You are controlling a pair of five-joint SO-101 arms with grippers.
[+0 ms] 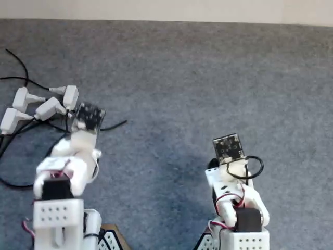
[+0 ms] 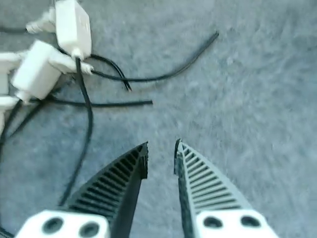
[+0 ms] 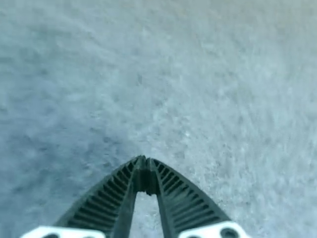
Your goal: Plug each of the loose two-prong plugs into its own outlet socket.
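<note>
My left pincer [image 2: 160, 146] hangs narrowly parted and empty, just short of the white plugs [image 2: 37, 72] clustered on the left side of the worktop [image 2: 247, 74] among black cables [image 2: 90, 124]. My right pincer [image 3: 145, 163] is closed on nothing. I judge the plugs light, rigid, smooth plastic. I'd grip across a body's flat sides, never the limp cable, which will tug.

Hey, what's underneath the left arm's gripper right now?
Bare grey mat lies under the narrowly parted left gripper, which holds nothing. Beyond its tips lie black cables and white plugs. From above, the left arm itself covers that spot.
</note>
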